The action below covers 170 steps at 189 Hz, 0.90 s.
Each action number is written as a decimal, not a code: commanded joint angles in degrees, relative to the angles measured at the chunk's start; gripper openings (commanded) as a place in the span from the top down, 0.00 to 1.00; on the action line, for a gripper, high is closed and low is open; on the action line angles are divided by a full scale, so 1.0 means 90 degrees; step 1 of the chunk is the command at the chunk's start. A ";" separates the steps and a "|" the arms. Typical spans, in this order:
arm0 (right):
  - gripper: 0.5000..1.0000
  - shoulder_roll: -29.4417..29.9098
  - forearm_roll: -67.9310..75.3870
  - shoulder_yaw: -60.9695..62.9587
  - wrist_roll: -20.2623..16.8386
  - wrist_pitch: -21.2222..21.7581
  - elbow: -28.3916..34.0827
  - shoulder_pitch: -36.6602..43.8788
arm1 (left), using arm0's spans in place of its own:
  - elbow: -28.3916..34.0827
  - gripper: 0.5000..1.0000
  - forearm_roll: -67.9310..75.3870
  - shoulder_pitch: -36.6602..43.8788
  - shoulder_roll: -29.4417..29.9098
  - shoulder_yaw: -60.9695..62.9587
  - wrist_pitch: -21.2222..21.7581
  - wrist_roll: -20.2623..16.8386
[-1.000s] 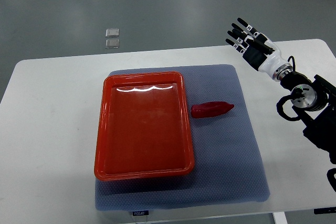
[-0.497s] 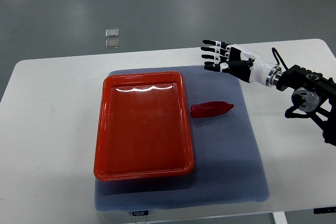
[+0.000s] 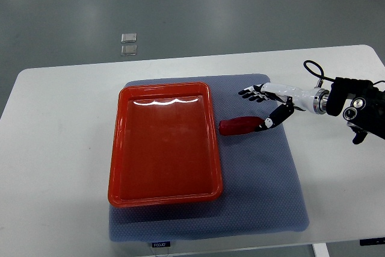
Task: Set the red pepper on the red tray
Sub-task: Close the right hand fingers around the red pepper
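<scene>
Pepper (image 3: 242, 125) lies on the grey mat (image 3: 258, 173), just beside the tray (image 3: 162, 144) on its right edge, and we see it outside the tray. Our right hand (image 3: 267, 103) sits over the pepper's right end, fingers (image 3: 248, 93) spread wide and the thumb at the pepper's tip, nothing gripped. Mat and tray rest on the white worktop (image 3: 54, 148)

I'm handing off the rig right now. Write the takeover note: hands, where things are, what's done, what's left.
Right hand: fingers open, at the pepper's right end, no grasp yet.
Left hand: not in view.
Red pepper: lying on the blue mat, just right of the red tray, outside it.
Done: reach to the pepper.
Left: grasp it, lift, carry left, set it on the tray.
</scene>
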 commanded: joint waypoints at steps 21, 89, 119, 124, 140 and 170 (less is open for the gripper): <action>0.17 0.0013 -0.0106 -0.0132 0.0035 -0.0209 0.0107 -0.0008 | 0.0000 0.00 -0.0001 0.0009 0.0000 0.0000 0.0001 0.0001; 0.19 0.0199 -0.0125 -0.0258 0.0142 -0.0502 0.0107 0.0002 | 0.0001 0.00 -0.0001 0.0009 0.0000 0.0000 0.0001 0.0010; 0.20 0.0218 -0.0174 -0.0464 0.0211 -0.0629 0.0107 -0.0047 | 0.0000 0.00 -0.0001 0.0009 0.0000 0.0000 0.0001 0.0010; 0.20 0.0238 -0.0174 -0.0464 0.0211 -0.0629 0.0107 -0.0057 | 0.0000 0.00 -0.0001 0.0009 0.0000 0.0000 -0.0009 0.0010; 0.21 0.0277 -0.0213 -0.0464 0.0220 -0.0638 0.0098 -0.0076 | 0.0000 0.00 -0.0001 0.0009 0.0000 0.0000 0.0001 0.0010; 0.28 0.0384 -0.0232 -0.0551 0.0220 -0.0863 0.0049 -0.0164 | -0.0009 0.00 -0.0001 0.0009 0.0000 0.0000 0.0001 0.0010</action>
